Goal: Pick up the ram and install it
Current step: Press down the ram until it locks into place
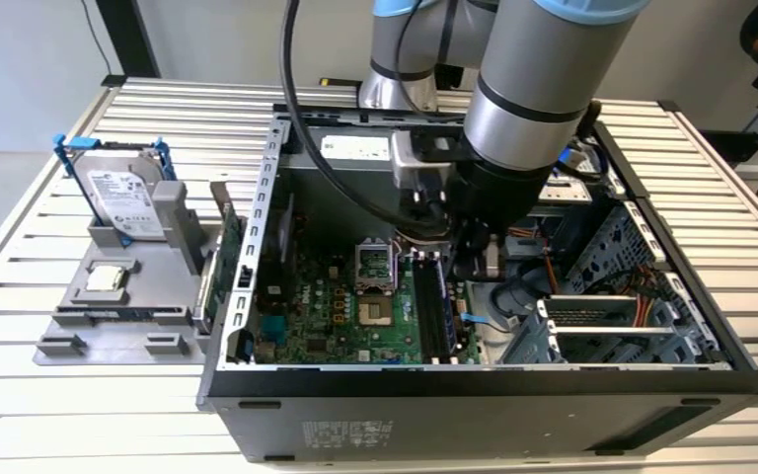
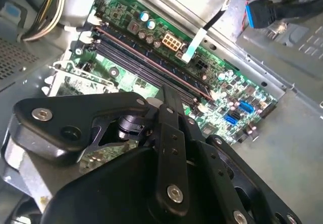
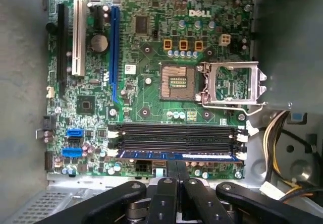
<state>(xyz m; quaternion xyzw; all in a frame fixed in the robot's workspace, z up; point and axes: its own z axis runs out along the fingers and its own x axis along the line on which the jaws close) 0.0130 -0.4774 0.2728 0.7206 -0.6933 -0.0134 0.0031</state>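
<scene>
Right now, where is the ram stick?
The ram sits in the motherboard's slot nearest the tool, beside the empty dark slots, inside the open computer case.

White lettering is printed in a short row on the green motherboard (image 3: 200, 13) near its upper edge in the first wrist view, and tiny white component markings are scattered across the same board, too small to make out. A small white sticker (image 3: 129, 68) sits beside the long blue slot. The ram (image 3: 176, 156), a narrow dark blue stick in the lowest memory slot, carries what seem to be pale stickers, unreadable. In the exterior view, a white printed label (image 1: 126, 202) covers the face of the silver hard drive in its blue frame, and a pale label (image 1: 346, 434) with fine print sits on the black computer case's near wall
</scene>
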